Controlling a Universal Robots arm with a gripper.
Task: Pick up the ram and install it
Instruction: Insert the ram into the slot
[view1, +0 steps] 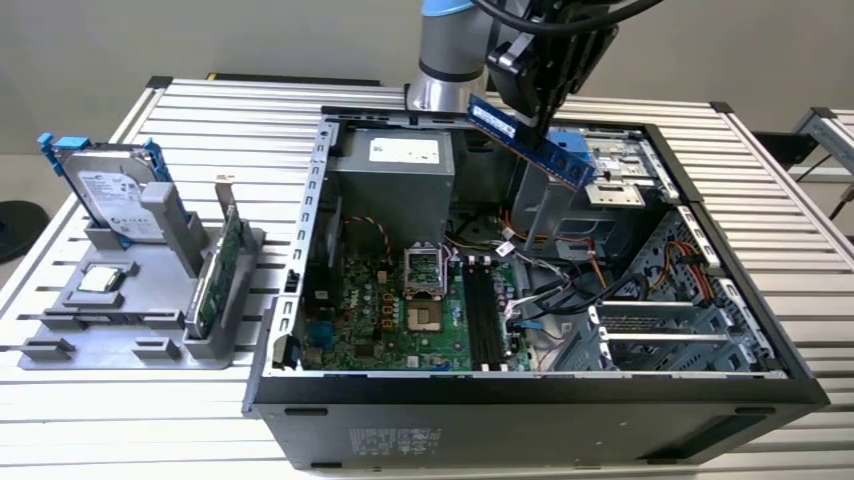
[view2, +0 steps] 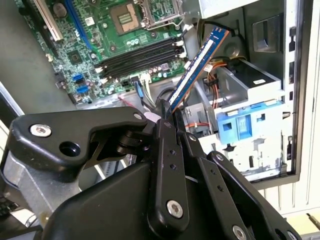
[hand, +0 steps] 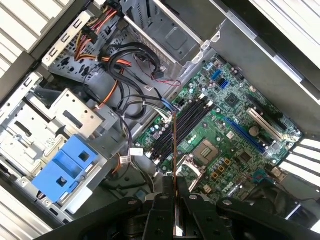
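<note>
On the table (view1: 781, 225), across the exterior view's centre and right: the open computer case (view1: 534, 420). Inside it, lower centre of the frame: the motherboard (view1: 380, 320), with the memory slots (view1: 483, 320) along its right edge. Upper centre, above the case's far part: the ram (view1: 571, 163), tilted, clamped in the gripper (view1: 530, 118). At the exterior view's left, beside the case: a holder (view1: 120, 330) bearing the hard drive (view1: 114, 195) and the expansion card (view1: 218, 265), both upright.

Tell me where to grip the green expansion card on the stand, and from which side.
Probably from above. The green expansion card stands on edge in the gray stand, its upper edge free. Pinch its two flat faces near that edge, away from the metal bracket; the hard drive stands close on the exterior view's left.
</note>
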